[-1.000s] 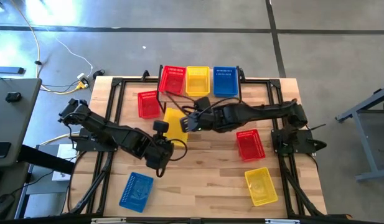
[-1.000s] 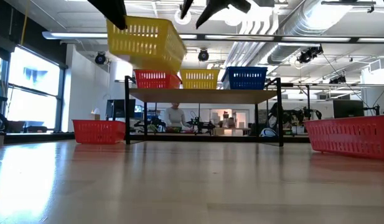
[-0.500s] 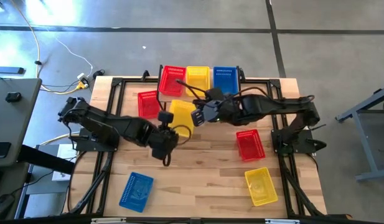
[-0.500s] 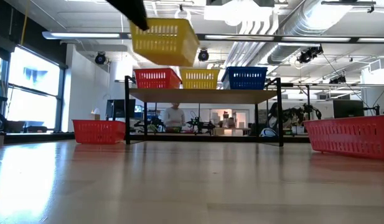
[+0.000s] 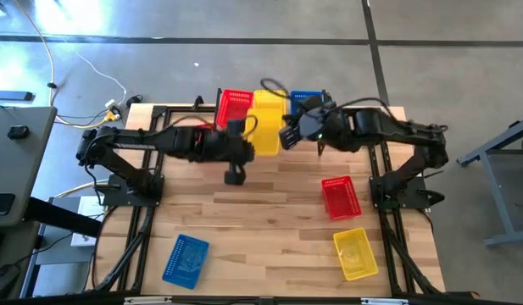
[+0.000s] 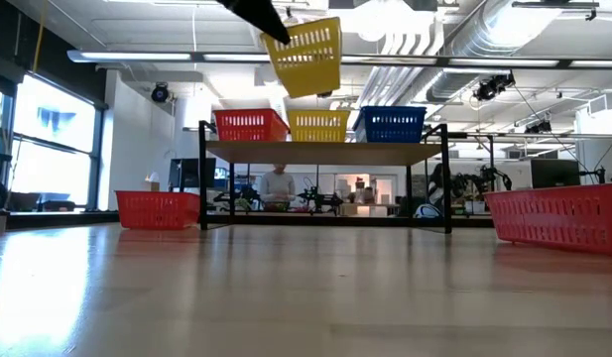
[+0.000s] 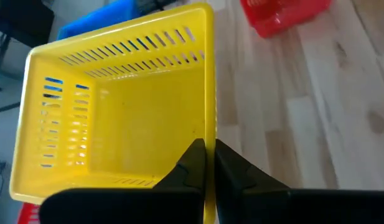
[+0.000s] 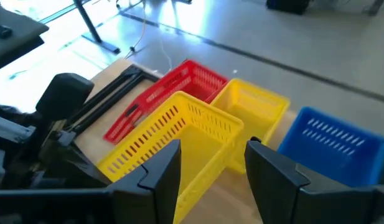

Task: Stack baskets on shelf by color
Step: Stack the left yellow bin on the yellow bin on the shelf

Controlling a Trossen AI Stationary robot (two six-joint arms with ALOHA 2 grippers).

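1. Left gripper (image 7: 209,163) pinching the rim of a yellow perforated plastic basket (image 5: 263,134), fingers (image 7: 232,168) pressed together on one wall, holding it aloft and tilted.
2. Carried basket hanging just above the light-wood shelf on thin black legs (image 6: 325,152), directly over the yellow mesh basket (image 6: 318,126) sitting in the shelf's middle place.
3. Right gripper (image 8: 210,163) hovering just beside the carried basket, opposite the left gripper, fingers (image 8: 163,171) partly open and gripping nothing.
4. Sitting on the shelf beyond both grippers: a red mesh basket (image 5: 236,105) to one side of the middle yellow one, a blue mesh basket (image 5: 305,99) to the other.
5. Lying on the wooden tabletop (image 5: 269,220), well apart from the left gripper: a second red perforated basket (image 6: 158,209) beside the shelf's end, mostly hidden under the left arm in the high view.
6. Resting near the base of the right arm, below the right gripper: a third red plastic basket (image 5: 340,196), and farther toward the table's front a yellow basket (image 5: 355,252).
7. Lying farthest from both grippers, at the front edge on the left arm's side: a blue perforated basket (image 5: 186,259).
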